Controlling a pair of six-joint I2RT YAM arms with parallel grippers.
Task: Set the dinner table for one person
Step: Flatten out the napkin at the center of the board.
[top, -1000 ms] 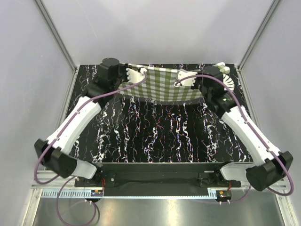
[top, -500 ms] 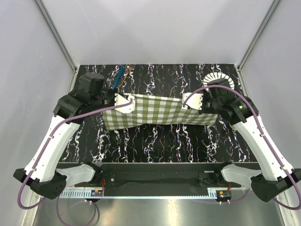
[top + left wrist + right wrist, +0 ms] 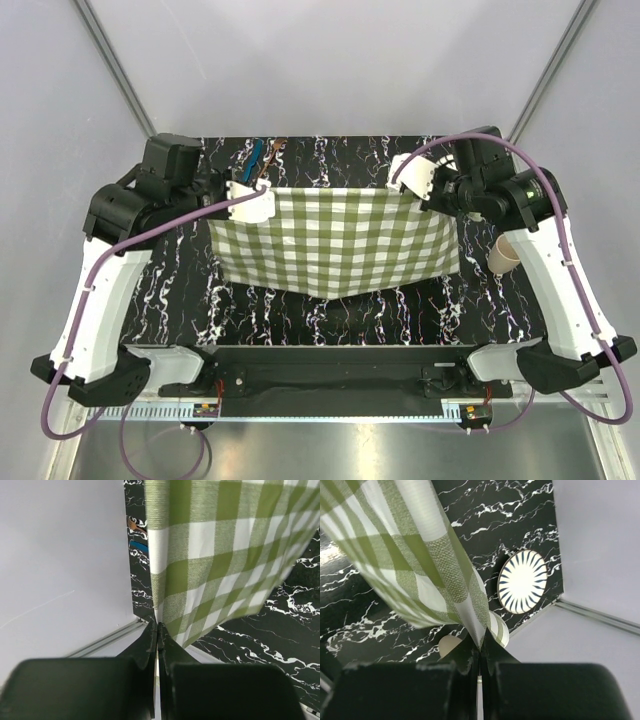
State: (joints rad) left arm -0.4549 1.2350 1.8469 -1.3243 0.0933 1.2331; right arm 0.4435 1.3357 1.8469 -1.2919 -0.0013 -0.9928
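Seen from above, two robot arms hold a green-and-white checked cloth point(image 3: 335, 245) by its two upper corners. It hangs spread as a flat sheet over the dinner table point(image 3: 170, 280), a black tabletop with white veins. Keeping it taut between the arms probably serves to lay it down smooth, as a place mat in the middle of the table. The left gripper point(image 3: 158, 626) is clamped tight on the cloth's left corner, its dark fingers pressed together with only fabric between them. The right gripper point(image 3: 480, 649) pinches the right corner the same way. At the table's far edge lie utensils point(image 3: 262, 152), perhaps one blue-handled and one brown, though they are too small to tell. A black-and-white rayed plate point(image 3: 522, 581) sits near the far right corner. A tan cup point(image 3: 503, 252) stands beside the right arm.
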